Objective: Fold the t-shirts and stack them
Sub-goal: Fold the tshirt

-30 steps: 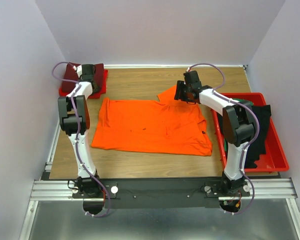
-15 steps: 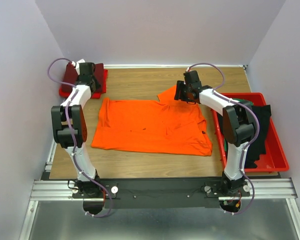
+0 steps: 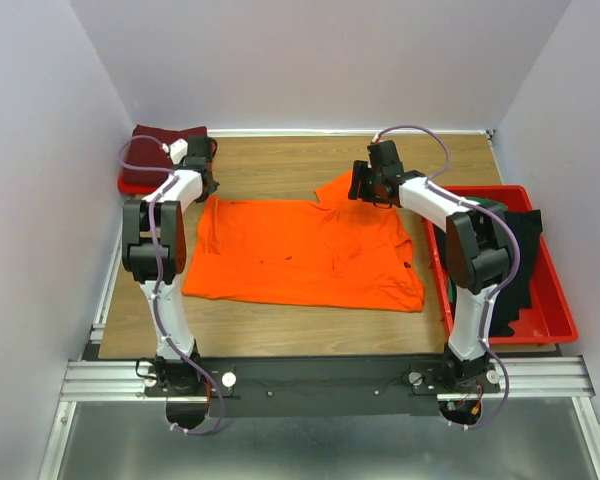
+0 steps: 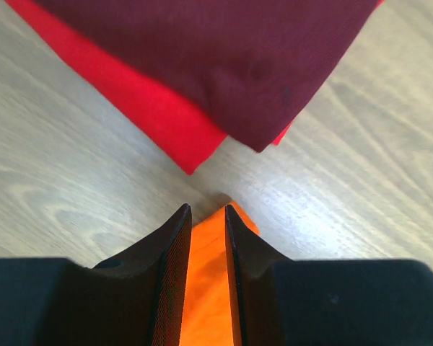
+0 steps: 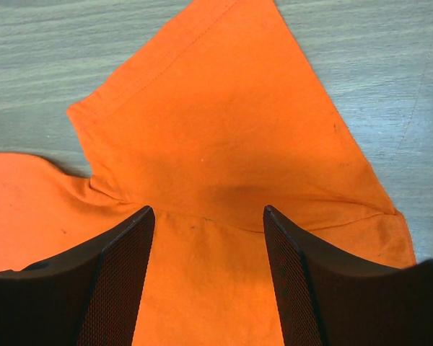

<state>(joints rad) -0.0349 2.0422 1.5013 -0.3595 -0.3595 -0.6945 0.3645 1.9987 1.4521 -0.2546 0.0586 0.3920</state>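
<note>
The left arm has drawn back from the folded dark maroon t-shirt (image 3: 168,134) in the far left corner. Its left tool (image 3: 202,172) now sits at the far left corner of the bright orange short-sleeved t-shirt (image 3: 300,255), which lies spread flat in the middle of the wooden counter (image 3: 280,160). I judge that the maroon shirt is done with and the first fold of the orange one is being set up.

In the left wrist view the left tool's fingers stand only narrowly apart, with the orange corner showing in the slot between them. Whether they actually pinch the cloth or merely straddle it, I cannot tell.

The right tool (image 3: 365,186) has not moved. It hovers over the orange shirt's far sleeve with its fingers spread wide, the sleeve seam running across from one fingertip to the other, holding nothing.
</note>
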